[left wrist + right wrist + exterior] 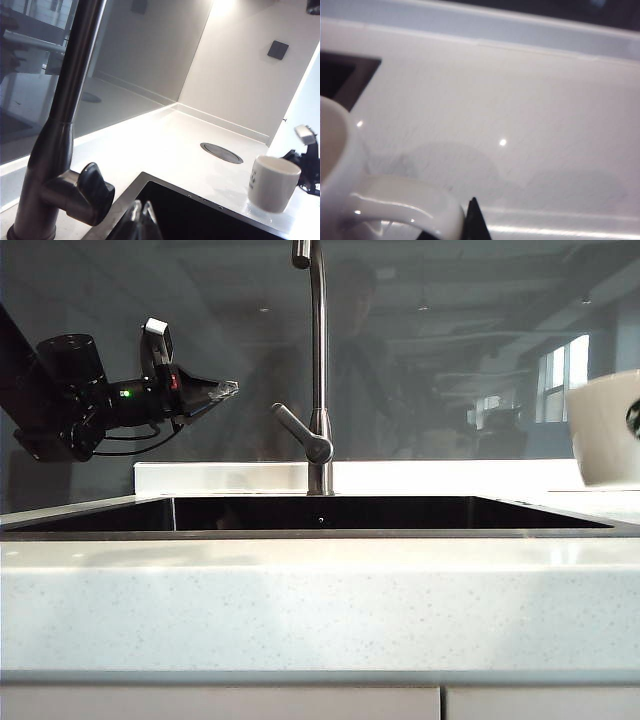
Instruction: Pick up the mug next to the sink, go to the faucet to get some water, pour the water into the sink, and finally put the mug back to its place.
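Mug lifted; filling, pouring and returning are waiting on you.
Your right gripper (472, 220) is gripping the mug (608, 428) by its handle beside the sink (320, 530); your left gripper (222, 390) is hanging closed near the faucet (318, 370).

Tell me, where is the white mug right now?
The mug is at the far right edge of the exterior view, lifted above the countertop right of the sink, its handle in the right gripper.
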Tool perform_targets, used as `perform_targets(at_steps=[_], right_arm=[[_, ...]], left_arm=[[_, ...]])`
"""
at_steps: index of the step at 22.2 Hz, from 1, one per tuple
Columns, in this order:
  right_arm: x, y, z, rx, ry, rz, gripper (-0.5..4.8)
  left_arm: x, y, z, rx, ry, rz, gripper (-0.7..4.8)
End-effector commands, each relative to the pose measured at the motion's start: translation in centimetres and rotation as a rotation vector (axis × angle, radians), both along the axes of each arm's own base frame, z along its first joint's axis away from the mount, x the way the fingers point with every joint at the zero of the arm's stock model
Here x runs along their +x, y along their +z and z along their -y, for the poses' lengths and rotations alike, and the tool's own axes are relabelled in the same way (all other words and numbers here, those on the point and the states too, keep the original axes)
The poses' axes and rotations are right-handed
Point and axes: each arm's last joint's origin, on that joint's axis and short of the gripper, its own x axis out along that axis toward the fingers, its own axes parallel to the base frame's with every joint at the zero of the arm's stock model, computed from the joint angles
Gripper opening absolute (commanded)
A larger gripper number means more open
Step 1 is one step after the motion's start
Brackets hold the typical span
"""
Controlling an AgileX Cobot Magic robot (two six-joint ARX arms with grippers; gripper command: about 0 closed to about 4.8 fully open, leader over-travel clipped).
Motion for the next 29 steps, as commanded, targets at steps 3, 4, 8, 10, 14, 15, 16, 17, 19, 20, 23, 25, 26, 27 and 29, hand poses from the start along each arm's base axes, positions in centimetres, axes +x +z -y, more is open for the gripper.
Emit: perform_targets(at_steps=[3, 4, 8, 10, 14, 15, 16, 17, 19, 20, 23, 25, 26, 27, 29], right_arm=[[0.8, 0.1, 0.0, 0.017, 0.062, 0.069, -0.01], [0.9, 0.0, 0.0, 0.018, 0.062, 0.066, -0.01], [1.1, -0.3, 0.1, 0.019, 0.062, 0.063, -0.01], [1.2, -0.4, 0.1, 0.017, 0.062, 0.062, -0.01], [1.4, -0.8, 0.1, 0.016, 0.062, 0.062, -0.01], [1.4, -0.8, 0.1, 0.016, 0.062, 0.059, -0.01], [1.4, -0.8, 0.1, 0.016, 0.062, 0.058, -0.01], [1.4, -0.8, 0.1, 0.016, 0.061, 0.058, -0.01], [1.4, -0.8, 0.1, 0.016, 0.061, 0.058, -0.01], [1.4, -0.8, 0.1, 0.016, 0.061, 0.058, -0.01], [1.4, -0.8, 0.2, 0.014, 0.05, 0.057, -0.01], [1.4, -0.8, 0.2, 0.014, 0.051, 0.058, -0.01], [1.4, -0.8, 0.2, 0.014, 0.051, 0.056, -0.01], [1.4, -0.9, 0.2, 0.015, 0.05, 0.054, -0.01], [1.3, -0.9, 0.2, 0.016, 0.05, 0.049, 0.0]], left_arm=[[-0.1, 0.6, 0.1, -0.001, -0.002, 0.019, -0.05], [-0.1, 0.6, 0.1, -0.001, -0.003, 0.019, -0.05], [-0.1, 0.6, 0.1, -0.001, -0.003, 0.019, -0.06], [-0.1, 0.6, 0.1, -0.001, -0.002, 0.019, -0.05], [-0.1, 0.6, 0.1, -0.001, -0.002, 0.019, -0.05], [-0.1, 0.6, 0.1, -0.001, -0.003, 0.02, -0.05], [-0.1, 0.6, 0.1, -0.001, -0.002, 0.02, -0.05], [-0.1, 0.6, 0.1, -0.001, -0.002, 0.019, -0.05], [-0.1, 0.6, 0.1, -0.001, -0.002, 0.019, -0.05], [-0.1, 0.6, 0.1, -0.001, -0.002, 0.019, -0.05], [-0.1, 0.6, 0.1, -0.001, -0.002, 0.019, -0.05], [-0.1, 0.6, 0.1, -0.001, -0.002, 0.019, -0.05], [-0.1, 0.6, 0.1, -0.001, -0.002, 0.02, -0.05], [-0.1, 0.6, 0.1, -0.001, -0.003, 0.02, -0.05], [-0.1, 0.6, 0.2, -0.001, -0.004, 0.019, -0.05]])
